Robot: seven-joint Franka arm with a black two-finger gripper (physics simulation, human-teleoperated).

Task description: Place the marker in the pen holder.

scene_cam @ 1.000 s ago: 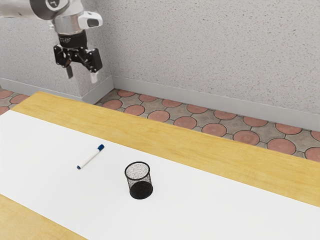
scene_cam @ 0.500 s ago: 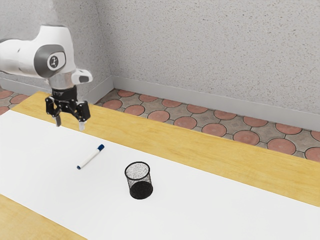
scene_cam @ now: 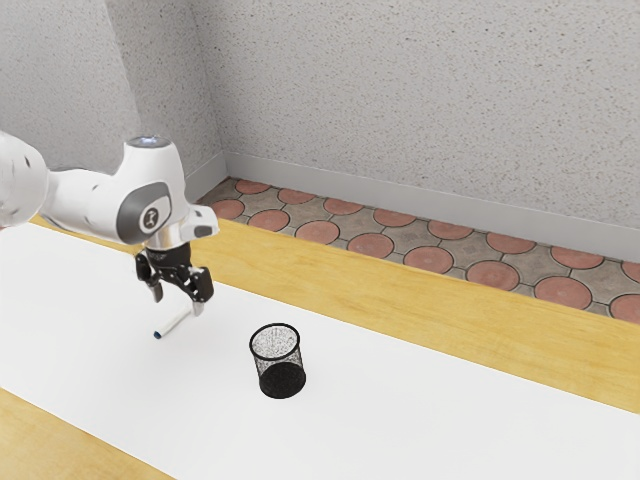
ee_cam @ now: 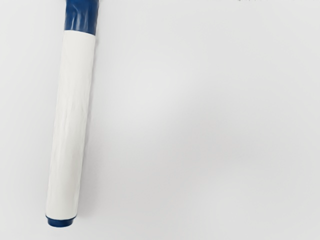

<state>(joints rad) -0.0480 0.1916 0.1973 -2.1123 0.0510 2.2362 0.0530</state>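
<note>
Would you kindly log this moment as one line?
gripper: open, above marker | marker: lying on white sheet, ungrasped | pen holder: upright | insertion: not done

Marker [scene_cam: 174,323] on strip [scene_cam: 420,410] along counter [scene_cam: 400,302]; pen holder [scene_cam: 281,377] on same strip, apart, at marker's four o'clock in exterior view.

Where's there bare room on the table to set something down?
Bare white mat stretches from the pen holder toward the exterior view's right, beside the far wooden strip. Another patch lies between the marker and near wooden strip. It's crowded around the marker, where the gripper hangs low.
</note>
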